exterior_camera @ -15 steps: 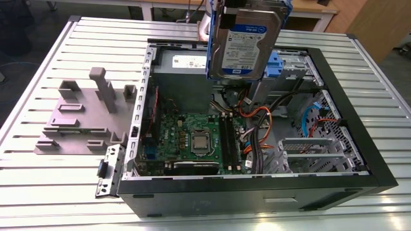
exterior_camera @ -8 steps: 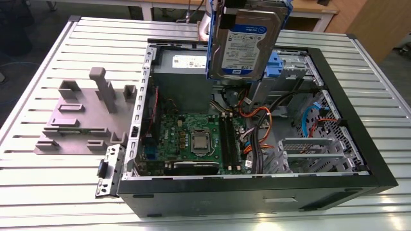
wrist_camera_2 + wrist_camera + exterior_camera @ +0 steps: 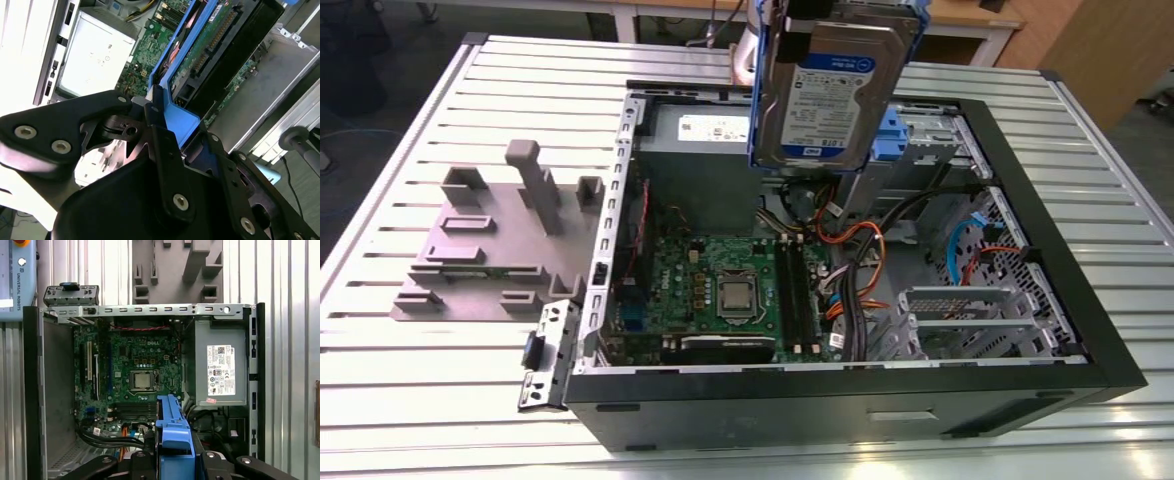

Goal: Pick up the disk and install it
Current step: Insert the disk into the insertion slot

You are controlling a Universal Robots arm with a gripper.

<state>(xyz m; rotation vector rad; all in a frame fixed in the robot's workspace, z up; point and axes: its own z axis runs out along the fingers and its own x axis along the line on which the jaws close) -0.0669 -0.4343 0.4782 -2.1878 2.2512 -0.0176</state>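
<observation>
The disk [image 3: 834, 90], a silver-grey hard drive with a white-and-blue label in a blue plastic carrier, hangs upright above the far side of the open computer case [image 3: 854, 400]. In both wrist views my gripper [image 3: 155, 107] is shut on the blue carrier's end. The second wrist view shows the disk's green circuit-board underside [image 3: 215, 40]. In the first wrist view the carrier's blue edge [image 3: 172, 430] sticks out from my gripper [image 3: 172, 462], over the motherboard [image 3: 135, 375].
Inside the case are a grey power supply box with a white sticker [image 3: 707, 130], orange and black cables [image 3: 854, 240], a blue latch piece [image 3: 894, 130] and a metal drive cage [image 3: 961, 320]. A grey fixture [image 3: 494, 240] stands on the slatted table at the exterior view's left.
</observation>
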